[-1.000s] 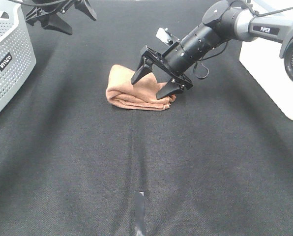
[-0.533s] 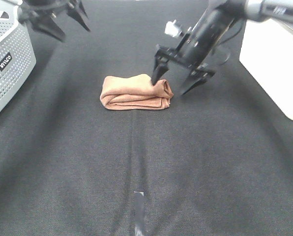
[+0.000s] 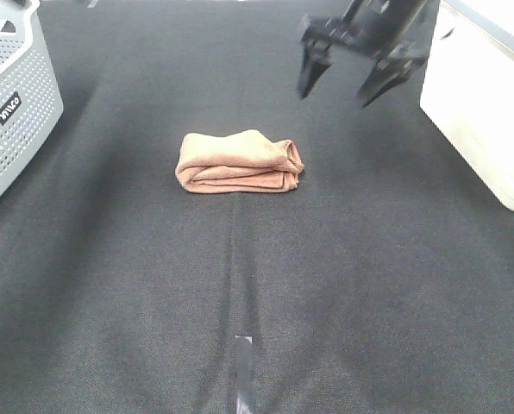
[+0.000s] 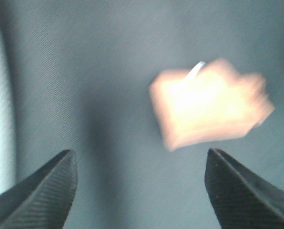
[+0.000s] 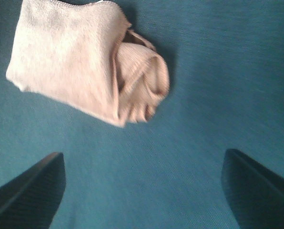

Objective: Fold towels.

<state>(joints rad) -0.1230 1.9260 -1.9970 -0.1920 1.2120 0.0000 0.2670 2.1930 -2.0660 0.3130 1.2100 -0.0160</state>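
The reddish-brown towel lies folded into a small thick bundle on the dark table, in the middle of the exterior view. It also shows in the right wrist view and, blurred, in the left wrist view. My right gripper is open and empty, raised above and behind the towel's right end. My left gripper is open and empty, well away from the towel; it is out of the exterior view.
A grey perforated basket stands at the left edge. A white basket stands at the right edge. A strip of tape marks the table's front centre.
My right gripper has let go of the towel and lifted up and back to the right. The towel has stayed folded. My left gripper has moved out of the exterior view at the top left.
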